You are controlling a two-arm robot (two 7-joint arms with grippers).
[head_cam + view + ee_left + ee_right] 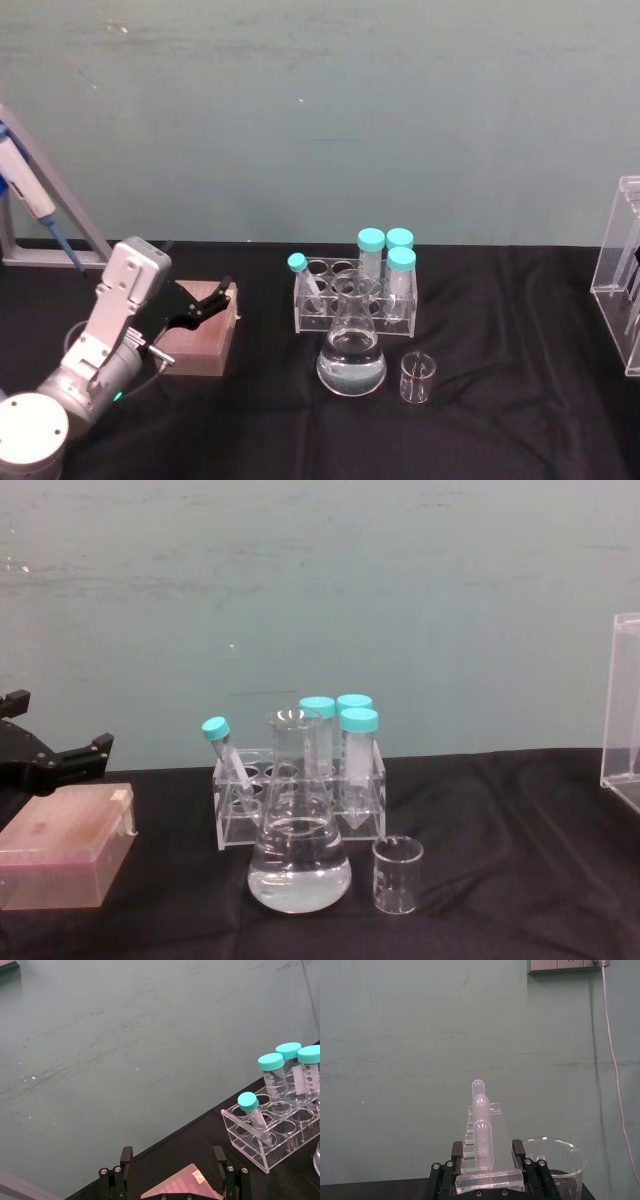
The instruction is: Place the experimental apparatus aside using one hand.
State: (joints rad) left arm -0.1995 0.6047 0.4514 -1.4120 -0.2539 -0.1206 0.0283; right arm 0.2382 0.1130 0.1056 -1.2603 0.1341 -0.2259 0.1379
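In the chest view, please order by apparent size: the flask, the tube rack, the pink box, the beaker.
1. The flask and the tube rack: similar; the flask stands nearer and hides part of the rack, so unranked.
2. The pink box.
3. The beaker, clearly smallest.

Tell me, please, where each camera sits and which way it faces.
Head: up high, looking down at the table; shows left arm and open left gripper at the pink box.
Chest: lower, looking across at the conical flask and beaker; left gripper at left edge.
Left wrist: on the left arm, looking past its gripper to the tube rack.
Right wrist: on the right arm, facing the wall; right gripper at a clear acrylic rack.
Head and chest share flask, beaker, rack.
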